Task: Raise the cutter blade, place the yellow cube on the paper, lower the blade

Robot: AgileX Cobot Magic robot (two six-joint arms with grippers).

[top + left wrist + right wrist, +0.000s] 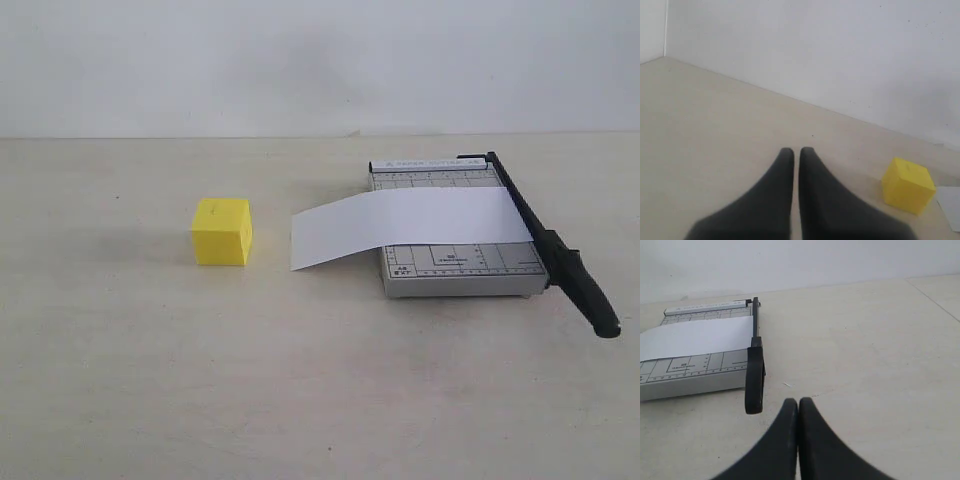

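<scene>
The yellow cube [222,231] sits on the table left of the grey cutter base [455,265]. Across that base lies the white paper [400,225], its left end hanging past the base edge. The cutter blade [550,245] lies lowered along the base's right side, handle end toward the front. Neither gripper shows in the exterior view. My left gripper [796,151] is shut with nothing held; the yellow cube [907,185] stands apart from it. My right gripper [798,402] is shut and empty, a short way from the handle end of the cutter blade [754,375], with the paper [695,337] beyond.
A pale wooden table [300,380] carries everything, with a white wall [300,60] behind it. In the left wrist view the wall [840,60] meets the table at a corner.
</scene>
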